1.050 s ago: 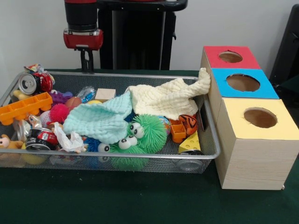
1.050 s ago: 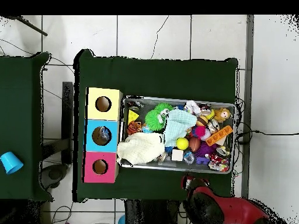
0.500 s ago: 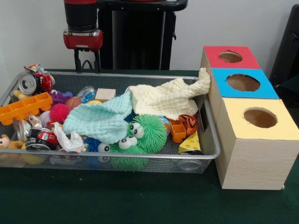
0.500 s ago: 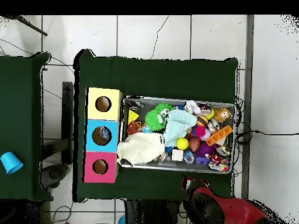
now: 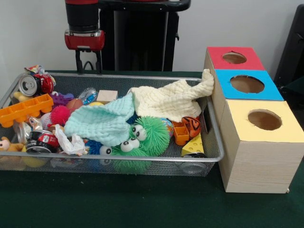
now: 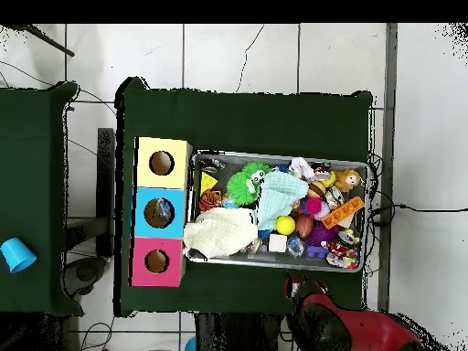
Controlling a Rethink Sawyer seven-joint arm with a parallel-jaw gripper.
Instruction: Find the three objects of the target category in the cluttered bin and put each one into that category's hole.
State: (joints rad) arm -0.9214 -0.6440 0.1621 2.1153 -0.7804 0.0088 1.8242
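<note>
Front view shows the end effector (image 5: pixel 88 66) hanging above the far rim of the wire bin (image 5: pixel 142 78), toward the bin's left far corner, its two fingers apart and holding nothing. It touches no object, which suggests it is poised to reach in, not yet committed to a pick.

The bin sits on the green counter (image 5: pixel 142 204), its right end just beside the sorting box. That box has three holes in a row: red (image 5: pixel 234 57) at the far end, blue (image 5: pixel 247 84) in the middle, yellow (image 5: pixel 264 119) nearest the counter's front edge. Keeping the box against the bin likely keeps each transfer short.

The target category is not stated, so which three objects count cannot be told. Candidates lie scattered in the bin: an orange block tray (image 5: pixel 24 109) and a pink spiky ball (image 5: pixel 60 114) at the left end, a green fuzzy toy (image 5: pixel 147 135) near the front rim. A mint cloth (image 5: pixel 102 122) and a cream cloth (image 5: pixel 168 99) drape over the middle and may hide further items, so searching probably means shifting them.
</note>
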